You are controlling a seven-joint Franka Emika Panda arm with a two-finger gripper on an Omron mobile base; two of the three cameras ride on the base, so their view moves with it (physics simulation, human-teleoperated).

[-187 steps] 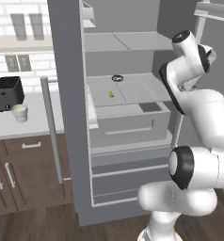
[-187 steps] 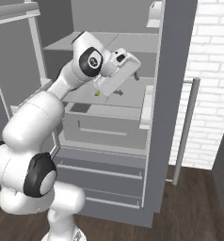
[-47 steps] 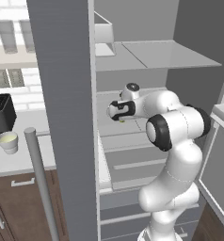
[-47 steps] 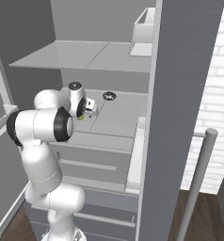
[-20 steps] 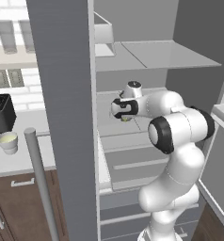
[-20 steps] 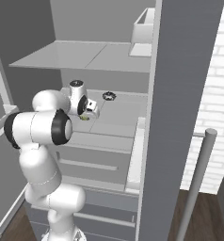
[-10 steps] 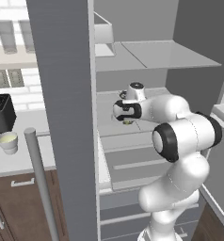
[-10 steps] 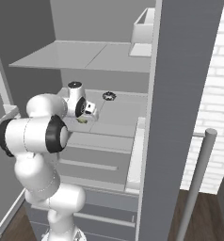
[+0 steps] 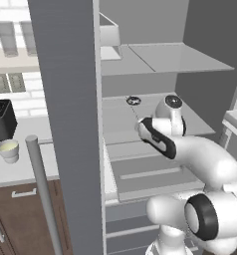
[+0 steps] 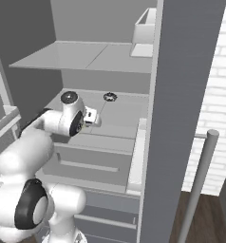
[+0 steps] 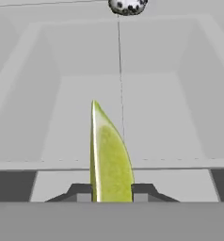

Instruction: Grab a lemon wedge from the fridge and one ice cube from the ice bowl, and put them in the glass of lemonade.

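The lemon wedge (image 11: 109,155) is seen clamped upright between the two fingertips of the gripper (image 11: 110,193), its pointed end standing up in the hand view. The gripper (image 10: 90,115) is held inside the open fridge (image 9: 70,99), just above the middle shelf, with a small dark ring-shaped object (image 9: 133,100) lying farther back on that shelf. The glass of lemonade (image 9: 8,149) stands well apart, on the counter to the left beside a black toaster (image 9: 1,119). Only the lower part of the wedge appears to be pinched, so it could be judged a thin hold: a quick swing out of the fridge might let the piece twist or slip free. The open door and its long bar handle (image 9: 43,194) stand between the shelf and the counter, and the arm could be knocked against them if the retreat is cut too close.
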